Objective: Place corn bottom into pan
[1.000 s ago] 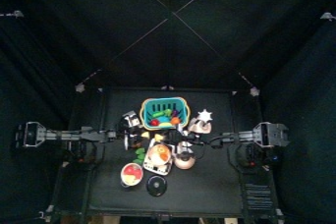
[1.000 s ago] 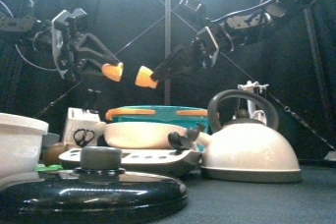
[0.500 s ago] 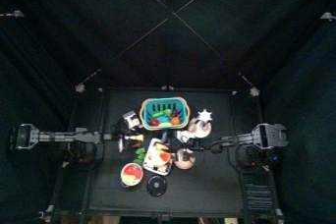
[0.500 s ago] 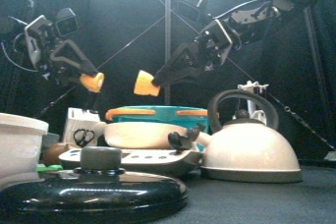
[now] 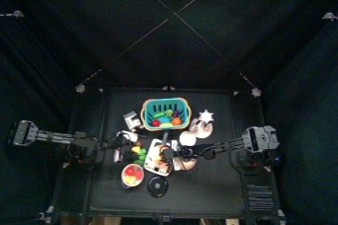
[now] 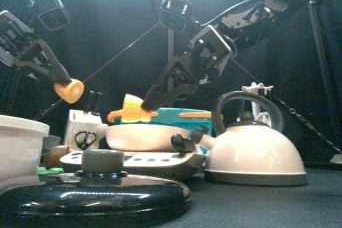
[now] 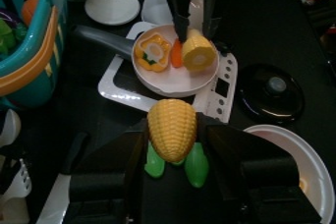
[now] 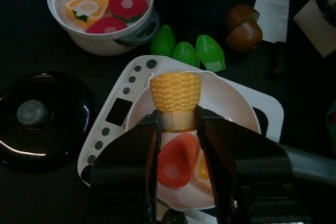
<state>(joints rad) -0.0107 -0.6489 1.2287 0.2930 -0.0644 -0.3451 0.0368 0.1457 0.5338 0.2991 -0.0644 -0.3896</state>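
- Top view: both arms reach in over the crowded middle of the desk (image 5: pixel 106 191). The pan (image 5: pixel 160 156) lies in front of the green basket (image 5: pixel 165 112); the corn pieces are too small to tell apart here.
- Front view: the right gripper (image 6: pixel 144 103) angles down with its corn piece (image 6: pixel 128 106) just above the pan's rim. Judgement: lower it a little more before release, so it does not bounce out.
- Left wrist view: the left gripper (image 7: pixel 174 149) has its jaws closed on the leafless corn piece (image 7: pixel 175 140), held high and clear. It should stay back.
- Right wrist view: the right jaws grip the corn piece directly over the pan, beside the food already there. Open slowly, straight up.
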